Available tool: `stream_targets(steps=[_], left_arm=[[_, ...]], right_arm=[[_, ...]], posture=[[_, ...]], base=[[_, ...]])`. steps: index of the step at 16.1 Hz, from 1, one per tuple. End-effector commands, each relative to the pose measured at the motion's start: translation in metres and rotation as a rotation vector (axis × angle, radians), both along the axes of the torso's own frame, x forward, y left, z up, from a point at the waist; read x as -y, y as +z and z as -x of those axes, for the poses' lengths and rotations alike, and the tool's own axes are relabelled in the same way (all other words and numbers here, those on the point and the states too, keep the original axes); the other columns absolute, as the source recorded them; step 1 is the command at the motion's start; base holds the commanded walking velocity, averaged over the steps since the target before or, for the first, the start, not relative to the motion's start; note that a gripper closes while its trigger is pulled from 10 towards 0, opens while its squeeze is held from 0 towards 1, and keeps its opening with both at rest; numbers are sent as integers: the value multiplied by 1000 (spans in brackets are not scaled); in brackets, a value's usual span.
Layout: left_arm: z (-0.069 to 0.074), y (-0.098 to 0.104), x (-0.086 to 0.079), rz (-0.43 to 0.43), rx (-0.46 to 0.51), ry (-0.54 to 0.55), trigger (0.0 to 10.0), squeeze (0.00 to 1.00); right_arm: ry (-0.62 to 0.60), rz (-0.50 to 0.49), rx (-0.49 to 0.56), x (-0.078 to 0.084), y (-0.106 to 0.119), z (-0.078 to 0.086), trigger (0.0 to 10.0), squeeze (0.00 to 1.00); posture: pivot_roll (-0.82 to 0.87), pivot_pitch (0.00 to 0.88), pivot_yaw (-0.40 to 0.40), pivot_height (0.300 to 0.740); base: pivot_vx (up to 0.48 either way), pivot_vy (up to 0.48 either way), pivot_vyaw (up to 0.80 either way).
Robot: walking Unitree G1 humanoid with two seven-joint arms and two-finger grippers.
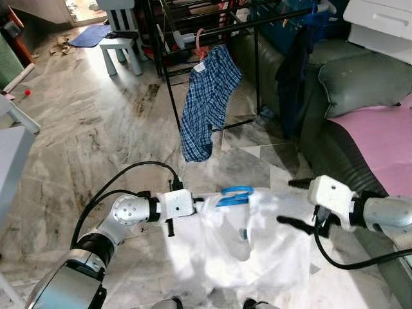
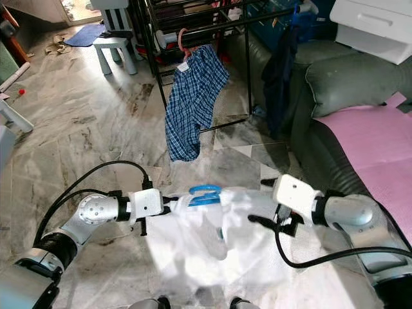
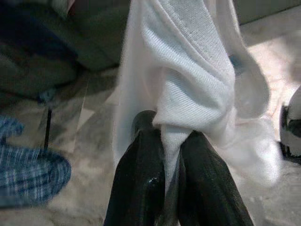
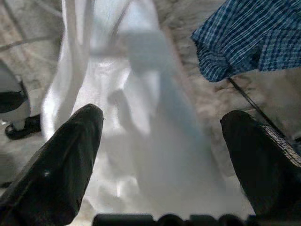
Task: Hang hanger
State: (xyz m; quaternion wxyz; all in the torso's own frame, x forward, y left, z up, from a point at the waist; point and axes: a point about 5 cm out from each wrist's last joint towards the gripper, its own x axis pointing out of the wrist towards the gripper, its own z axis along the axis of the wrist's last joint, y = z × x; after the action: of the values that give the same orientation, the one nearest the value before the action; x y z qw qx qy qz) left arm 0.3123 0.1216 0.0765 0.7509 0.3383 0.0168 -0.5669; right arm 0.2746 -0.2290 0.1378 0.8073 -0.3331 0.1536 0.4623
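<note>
A white garment [image 1: 257, 238] hangs on a blue hanger [image 1: 233, 196] in front of me, above the marble floor. My left gripper [image 3: 171, 141] is shut on a bunched fold of the white garment at its left shoulder. My right gripper [image 1: 297, 205] stands open just right of the garment, its fingers [image 4: 56, 169] spread wide with the cloth lying beyond them. Farther back stands a black drying rack [image 1: 257, 19] with blue checked shorts [image 1: 207, 96] hanging from a pink hanger [image 1: 201, 40].
A dark green sofa [image 1: 360, 77] with a pink cover [image 1: 386, 141] lines the right side. A dark garment [image 1: 293, 71] hangs on the rack. A small white stool [image 1: 122, 48] and a blue mat [image 1: 90, 33] lie at the far left.
</note>
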Motion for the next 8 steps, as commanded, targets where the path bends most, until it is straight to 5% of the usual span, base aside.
stream_targets(steps=[1, 2, 3, 4, 8], left_arm=[[-3, 13, 4, 46, 60, -37, 0, 0], [0, 11, 6, 42, 60, -58, 0, 0], [3, 9, 7, 28, 63, -79, 0, 0], [4, 7, 7, 24, 62, -84, 0, 0], [6, 5, 10, 24, 60, -108, 0, 0]], right_arm=[[50, 54, -1, -1, 0, -1, 10000, 0], [66, 64, -4, -2, -1, -3, 10000, 0], [81, 68, 1, -5, 0, -5, 2196, 0], [93, 64, -2, -7, 1, -6, 0, 0], [154, 79, -4, -16, 2, -11, 0, 0]], posture=[[-119, 122, 69, 740], [-118, 121, 69, 740], [-118, 121, 69, 740], [-118, 121, 69, 740], [-117, 123, 70, 740]], base=[[0, 0, 0], [0, 0, 0], [0, 0, 0], [0, 0, 0], [0, 0, 0]])
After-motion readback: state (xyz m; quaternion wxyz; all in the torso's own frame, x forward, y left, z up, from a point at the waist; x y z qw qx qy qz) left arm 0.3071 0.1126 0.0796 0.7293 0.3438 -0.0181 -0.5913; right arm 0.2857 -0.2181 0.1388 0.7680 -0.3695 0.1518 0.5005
